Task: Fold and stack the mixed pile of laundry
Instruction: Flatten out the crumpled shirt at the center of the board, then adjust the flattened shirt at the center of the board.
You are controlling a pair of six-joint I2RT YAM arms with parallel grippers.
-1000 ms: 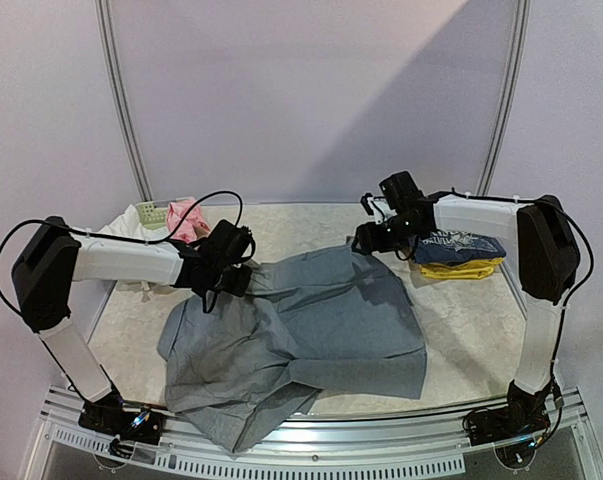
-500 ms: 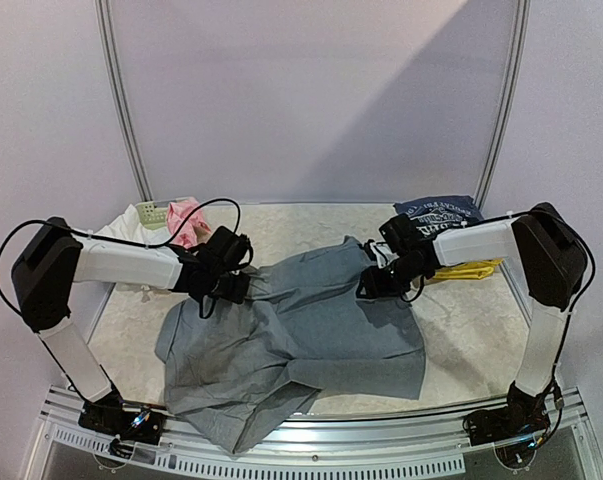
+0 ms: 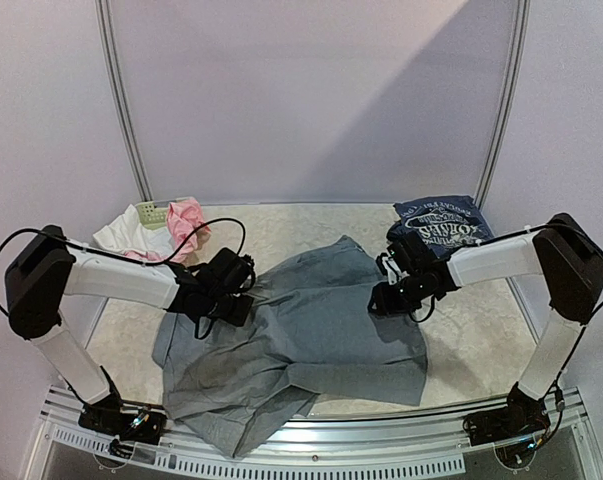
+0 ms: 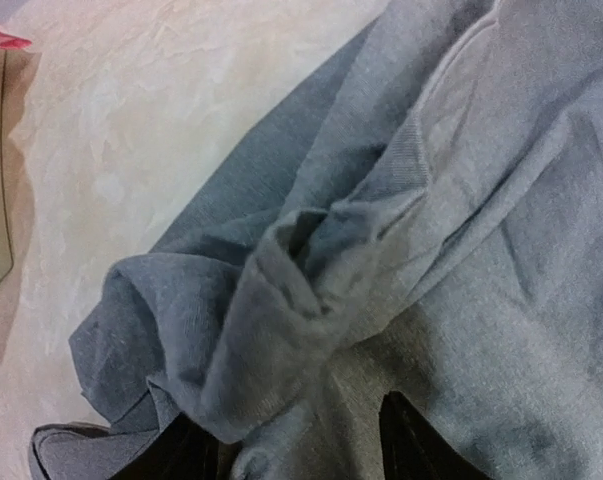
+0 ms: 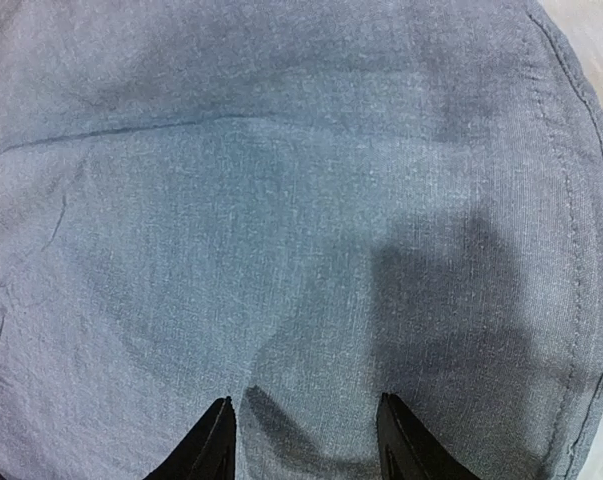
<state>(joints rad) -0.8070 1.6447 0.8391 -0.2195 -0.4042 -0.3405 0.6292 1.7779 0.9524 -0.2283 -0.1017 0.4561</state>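
A grey shirt lies spread across the middle of the counter [image 3: 301, 222]. Its long axis slants from the far centre-right down to the near left, where one end reaches the counter's near edge

Left jaws sit at the shirt's left edge, spread. A bunched ridge of grey cloth lies just ahead of and between the tips; from the wrist view we judge it is not pinched

Right jaws are low over the right half, also spread, with flat cloth beneath and a stitched hem running off to their right

We judge the step to be taking hold of opposite sides for a fold across the axis. Each arm is nearer its own side, and the near end lies toward the left arm

Folded navy printed tee [image 3: 439, 222] rests far right, apart from the shirt. Pink piece [image 3: 186, 216] and white piece [image 3: 121, 238] sit far left by the pale-green basket [image 3: 149, 212]
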